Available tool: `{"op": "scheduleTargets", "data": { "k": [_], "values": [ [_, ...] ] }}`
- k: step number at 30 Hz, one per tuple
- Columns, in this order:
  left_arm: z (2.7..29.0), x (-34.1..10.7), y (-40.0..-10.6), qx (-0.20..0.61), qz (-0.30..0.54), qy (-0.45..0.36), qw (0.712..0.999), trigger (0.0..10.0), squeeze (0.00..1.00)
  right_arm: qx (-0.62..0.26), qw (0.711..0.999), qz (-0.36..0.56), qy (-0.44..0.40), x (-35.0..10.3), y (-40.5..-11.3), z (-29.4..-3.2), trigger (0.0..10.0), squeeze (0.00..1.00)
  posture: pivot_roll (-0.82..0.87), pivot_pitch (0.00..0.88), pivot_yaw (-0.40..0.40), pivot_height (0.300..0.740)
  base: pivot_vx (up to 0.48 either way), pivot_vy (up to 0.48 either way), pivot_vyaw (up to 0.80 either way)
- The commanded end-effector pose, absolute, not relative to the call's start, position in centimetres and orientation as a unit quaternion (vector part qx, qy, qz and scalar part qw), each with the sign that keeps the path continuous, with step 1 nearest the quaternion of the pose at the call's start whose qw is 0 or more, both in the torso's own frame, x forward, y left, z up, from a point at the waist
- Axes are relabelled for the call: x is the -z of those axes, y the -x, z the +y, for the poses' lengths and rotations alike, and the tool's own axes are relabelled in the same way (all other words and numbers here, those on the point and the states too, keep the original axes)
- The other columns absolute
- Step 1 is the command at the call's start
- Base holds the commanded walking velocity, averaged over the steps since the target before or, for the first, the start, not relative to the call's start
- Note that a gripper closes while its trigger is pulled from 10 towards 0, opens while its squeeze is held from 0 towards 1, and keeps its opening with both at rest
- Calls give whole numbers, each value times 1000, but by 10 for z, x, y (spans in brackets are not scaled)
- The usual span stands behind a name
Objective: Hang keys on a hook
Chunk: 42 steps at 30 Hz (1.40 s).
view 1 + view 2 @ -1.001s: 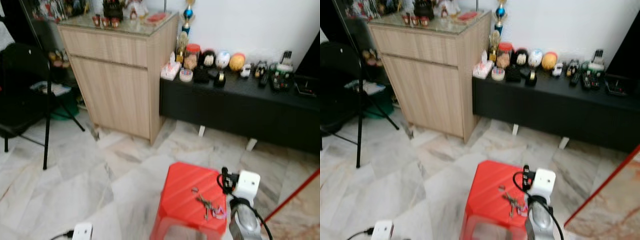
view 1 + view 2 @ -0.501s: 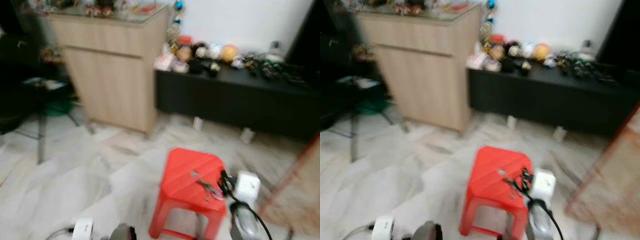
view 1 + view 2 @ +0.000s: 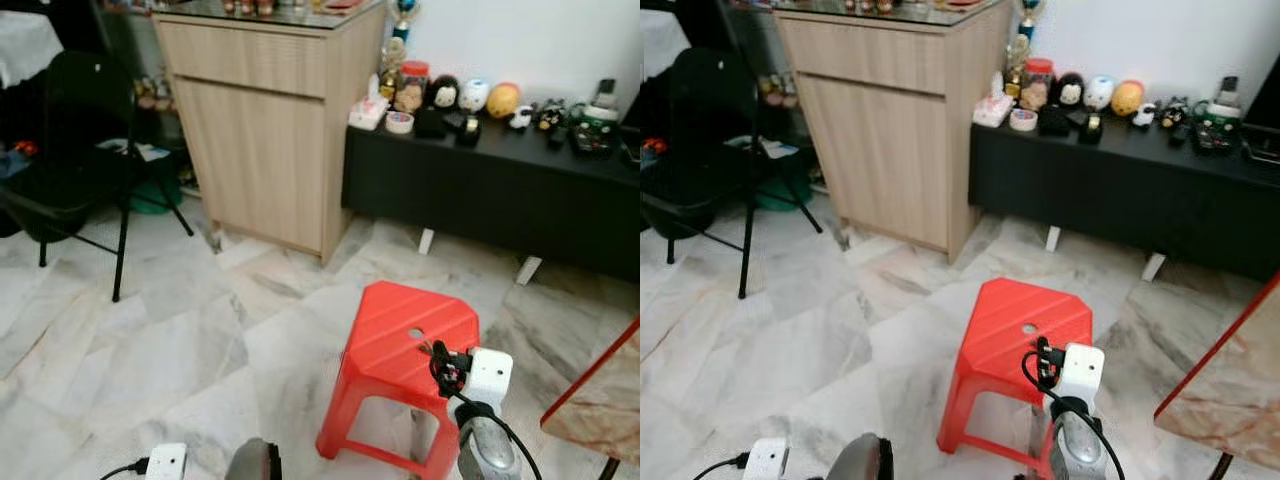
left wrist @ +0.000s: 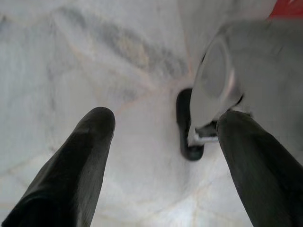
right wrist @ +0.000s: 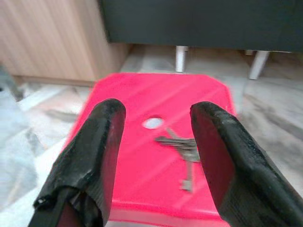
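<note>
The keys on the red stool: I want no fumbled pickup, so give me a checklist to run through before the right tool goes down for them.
1. Keys lie free on the red stool, beside its centre hole: ok.
2. Right tool open, its fingers spread wider than the bunch: ok.
3. Right tool lined up: the keys sit nearer one finger than the middle of the gap: not ok.
4. Nothing else on the stool top near the keys: ok.
5. Left tool out of the way, open and pointing at the marble floor: ok.
6. Hook to hang them on located: cannot tell.
</note>
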<state>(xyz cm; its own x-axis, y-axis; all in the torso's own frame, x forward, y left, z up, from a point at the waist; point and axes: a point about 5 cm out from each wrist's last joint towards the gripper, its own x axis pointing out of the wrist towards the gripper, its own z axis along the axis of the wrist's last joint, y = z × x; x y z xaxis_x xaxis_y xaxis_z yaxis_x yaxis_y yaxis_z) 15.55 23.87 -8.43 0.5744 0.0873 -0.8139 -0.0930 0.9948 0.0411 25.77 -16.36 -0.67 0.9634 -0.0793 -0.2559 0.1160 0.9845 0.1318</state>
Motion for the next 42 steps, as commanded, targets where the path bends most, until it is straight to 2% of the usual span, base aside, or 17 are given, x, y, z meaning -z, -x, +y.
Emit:
{"op": "scheduleTargets", "data": {
  "k": [1,9,16,34,42],
  "values": [
    [236,85,-155,-44,461,3,886,10000,0,55,988,124,-68,5,-259,-170,10000,0,-36,0,-30,641,0,0,0],
    [236,85,-155,-43,462,2,886,10000,0,43,990,123,-58,5,-257,-168,10000,0,-36,0,-28,641,0,0,0],
    [237,85,-154,-43,462,2,886,10000,0,42,989,128,-61,7,-256,-167,10000,0,-36,0,-30,641,0,0,680],
    [237,85,-155,-47,460,3,886,10000,0,60,987,125,-79,6,-256,-168,10000,0,-31,0,-32,641,0,0,0],
    [237,85,-155,-47,459,2,887,10000,0,59,988,124,-75,6,-256,-168,10000,0,-31,5,-31,641,0,0,-540]
  ]
}}
